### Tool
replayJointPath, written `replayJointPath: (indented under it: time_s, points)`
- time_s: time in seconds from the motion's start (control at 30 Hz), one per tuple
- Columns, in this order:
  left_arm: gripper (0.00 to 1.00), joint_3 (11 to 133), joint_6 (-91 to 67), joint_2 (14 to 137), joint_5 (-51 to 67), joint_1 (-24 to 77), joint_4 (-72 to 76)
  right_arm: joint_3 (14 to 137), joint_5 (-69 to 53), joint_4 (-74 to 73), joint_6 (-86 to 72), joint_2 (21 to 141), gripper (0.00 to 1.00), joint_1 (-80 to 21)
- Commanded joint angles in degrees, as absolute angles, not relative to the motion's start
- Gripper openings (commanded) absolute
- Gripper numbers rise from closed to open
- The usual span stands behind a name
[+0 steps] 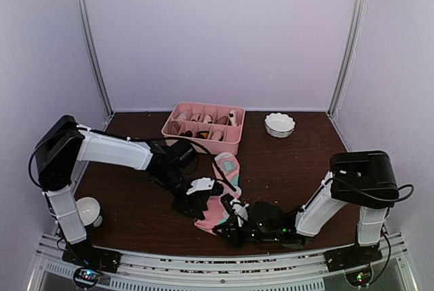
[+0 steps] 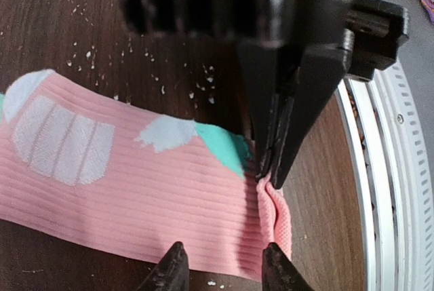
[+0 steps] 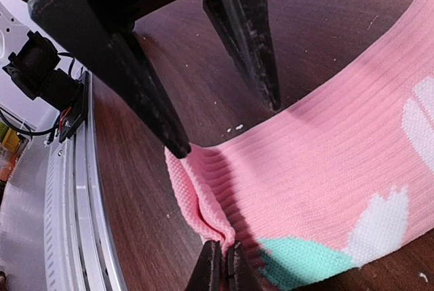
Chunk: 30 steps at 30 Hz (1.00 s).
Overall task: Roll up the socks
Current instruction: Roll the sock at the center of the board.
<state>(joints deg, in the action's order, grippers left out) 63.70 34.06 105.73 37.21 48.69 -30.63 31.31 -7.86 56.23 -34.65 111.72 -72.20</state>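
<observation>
Where the dark brown wooden bench (image 1: 305,162) meets its ribbed metal edge rail (image 2: 386,169), the two arms come together over one sock. The left arm (image 1: 112,150), white-shelled with black joints, reaches in from the left, and the right arm (image 1: 319,206) lies low along the near edge, reaching in from the right. A pink plastic divided tray (image 1: 203,143) stands at the back of the bench, well apart from them. The pink sock (image 2: 135,189) lies flat and stretched out on the wood between the tray and the near rail, its cuff end towards the rail. It is a soft, finely ribbed knit with white patches and a teal patch of a coarser weave. The right gripper (image 3: 222,264) has its black tapered fingers pressed together on the cuff's edge, pinching the doubled fabric so that it puckers into a small fold. The left gripper (image 3: 227,127) stands spread just beside that pinch and holds nothing. One pointed black fingertip is down at the cuff's corner, and the other is farther along the sock's long edge on that side. A small white scalloped bowl (image 1: 268,123) sits at the back right, and a white cup (image 1: 78,206) stands by the left arm's base. Pale crumbs (image 2: 88,53) speckle the wood beside the sock.
</observation>
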Motion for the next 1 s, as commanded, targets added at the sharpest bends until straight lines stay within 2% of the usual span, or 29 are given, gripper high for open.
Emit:
replayJointPath:
  time_s: [0.0, 0.17, 0.5, 0.63, 0.97]
  points:
    - [0.4, 60.51, 34.78, 101.65, 39.22, 48.25, -27.2, 30.96, -9.43, 53.16, -34.2, 113.5, 0.02, -72.6]
    - [0.41, 59.93, 38.6, 102.37, 38.9, 48.35, -29.59, 31.06, -9.42, 53.67, -35.53, 114.18, 0.01, -72.31]
    - [0.46, 56.04, 38.64, 100.57, 36.29, 50.69, -22.56, 28.92, -11.93, 59.23, -39.37, 116.32, 0.01, -69.7]
    - [0.44, 55.77, 36.74, 100.2, 34.68, 50.71, -19.2, 28.85, -12.63, 59.26, -39.62, 116.46, 0.01, -69.45]
    - [0.39, 57.07, 38.73, 102.6, 35.59, 51.41, -22.11, 28.68, -13.7, 58.48, -40.08, 116.47, 0.01, -69.01]
